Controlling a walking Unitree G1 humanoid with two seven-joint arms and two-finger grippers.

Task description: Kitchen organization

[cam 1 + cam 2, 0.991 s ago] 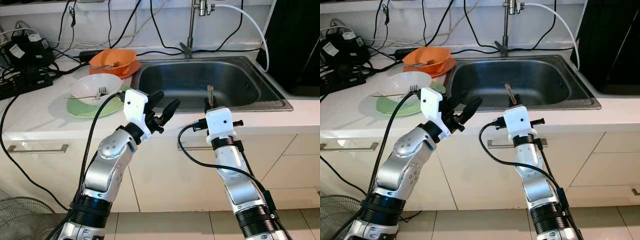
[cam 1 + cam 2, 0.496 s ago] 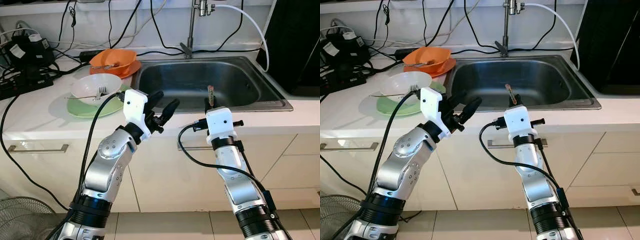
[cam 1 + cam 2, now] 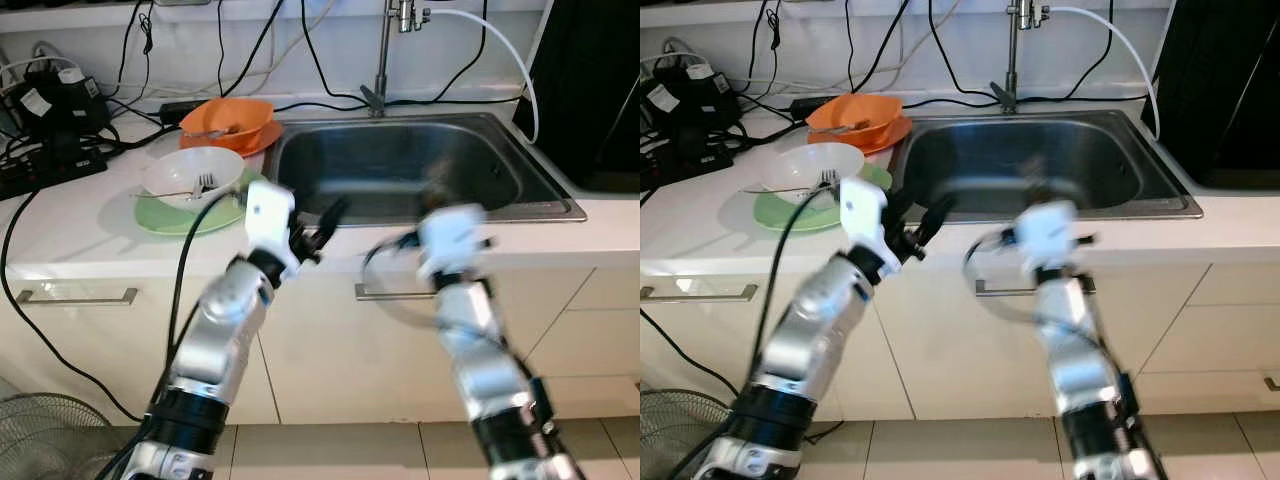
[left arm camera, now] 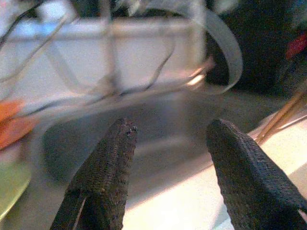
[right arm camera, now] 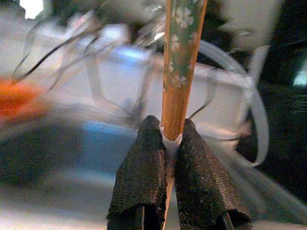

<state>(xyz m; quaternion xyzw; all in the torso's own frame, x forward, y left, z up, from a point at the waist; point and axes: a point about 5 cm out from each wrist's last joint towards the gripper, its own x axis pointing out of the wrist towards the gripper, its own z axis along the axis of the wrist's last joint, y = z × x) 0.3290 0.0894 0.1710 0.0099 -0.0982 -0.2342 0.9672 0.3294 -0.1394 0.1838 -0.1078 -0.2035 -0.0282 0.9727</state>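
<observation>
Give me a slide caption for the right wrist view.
Right gripper shut on flower-patterned chopsticks, with the blurred sink behind.

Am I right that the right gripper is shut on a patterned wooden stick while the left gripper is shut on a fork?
Not quite. The right gripper is shut on the patterned wooden stick, but the left wrist view shows the left gripper open with nothing between its fingers. The fork lies in the white bowl.
</observation>
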